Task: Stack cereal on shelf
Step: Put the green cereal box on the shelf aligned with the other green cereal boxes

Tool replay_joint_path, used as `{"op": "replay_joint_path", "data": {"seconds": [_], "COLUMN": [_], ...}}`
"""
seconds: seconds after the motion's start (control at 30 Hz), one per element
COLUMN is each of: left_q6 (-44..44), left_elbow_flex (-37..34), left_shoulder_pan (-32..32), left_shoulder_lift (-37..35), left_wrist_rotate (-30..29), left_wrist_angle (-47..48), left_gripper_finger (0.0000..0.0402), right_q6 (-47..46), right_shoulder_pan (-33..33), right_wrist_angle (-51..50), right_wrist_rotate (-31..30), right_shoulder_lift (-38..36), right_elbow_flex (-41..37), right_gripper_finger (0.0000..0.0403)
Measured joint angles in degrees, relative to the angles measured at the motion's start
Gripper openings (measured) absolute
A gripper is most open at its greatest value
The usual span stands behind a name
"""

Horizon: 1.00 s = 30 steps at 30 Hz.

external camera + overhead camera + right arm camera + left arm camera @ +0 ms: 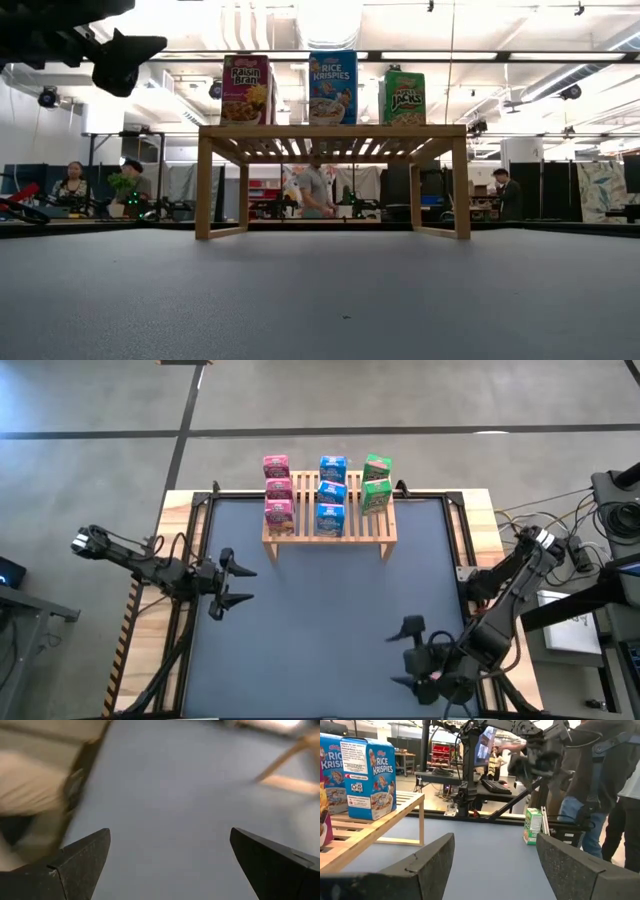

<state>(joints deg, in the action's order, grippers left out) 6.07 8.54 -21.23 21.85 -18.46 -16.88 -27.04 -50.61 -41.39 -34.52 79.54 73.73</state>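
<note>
The wooden slatted rack [330,525] stands at the far middle of the dark mat. On it stand three pink boxes [277,490], three blue boxes [331,492] and two green boxes [376,480], in three rows. The low view shows the front box of each row, the blue one [332,88] in the middle. Another green box [532,825] stands upright near the table's right side; in the high view my right arm hides it. My left gripper [235,582] is open and empty at the mat's left. My right gripper [405,655] is open and empty at the near right.
The mat [330,620] lies bare between both grippers and the rack. A raised black rail [195,560] frames the mat. Cables and equipment [590,530] lie beyond the right edge. People [600,795] stand beyond the table's right side and more people [315,190] beyond its far side.
</note>
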Motion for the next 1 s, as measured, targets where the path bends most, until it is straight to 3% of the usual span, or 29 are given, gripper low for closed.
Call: {"op": "replay_joint_path", "data": {"seconds": [0.13, 0.2, 0.47, 0.6, 0.87, 1.0], "left_q6": [0.4, 0.9, 3.9, 3.9, 3.8, 3.8], "left_elbow_flex": [0.0, 0.0, 0.0, 0.0, 0.3, 0.3], "left_shoulder_pan": [0.0, -0.1, -0.1, -0.1, -0.1, -0.1], "left_shoulder_lift": [0.0, 0.4, 4.2, 5.7, 6.0, 6.0], "left_wrist_rotate": [0.0, 0.1, 1.7, 1.7, 2.6, 2.6], "left_wrist_angle": [0.1, 0.3, 0.4, -0.1, -0.7, -0.7], "left_gripper_finger": [0.0265, 0.0265, 0.0265, 0.0265, 0.0265, 0.0265], "right_q6": [-3.1, -3.3, -12.3, -12.3, -12.4, -16.8], "right_shoulder_pan": [-0.1, -0.6, -1.2, -1.3, -1.1, -0.8], "right_wrist_angle": [-0.2, 1.3, 14.1, 17.7, 16.9, 9.1], "right_wrist_rotate": [16.8, 21.3, 17.6, 16.4, 13.3, 13.8], "right_shoulder_lift": [1.3, 1.8, 2.9, 2.9, 3.2, 3.2], "right_elbow_flex": [0.0, 0.0, 0.0, 0.0, -0.2, 0.1], "right_gripper_finger": [0.04, 0.04, 0.04, 0.04, 0.04, 0.04]}}
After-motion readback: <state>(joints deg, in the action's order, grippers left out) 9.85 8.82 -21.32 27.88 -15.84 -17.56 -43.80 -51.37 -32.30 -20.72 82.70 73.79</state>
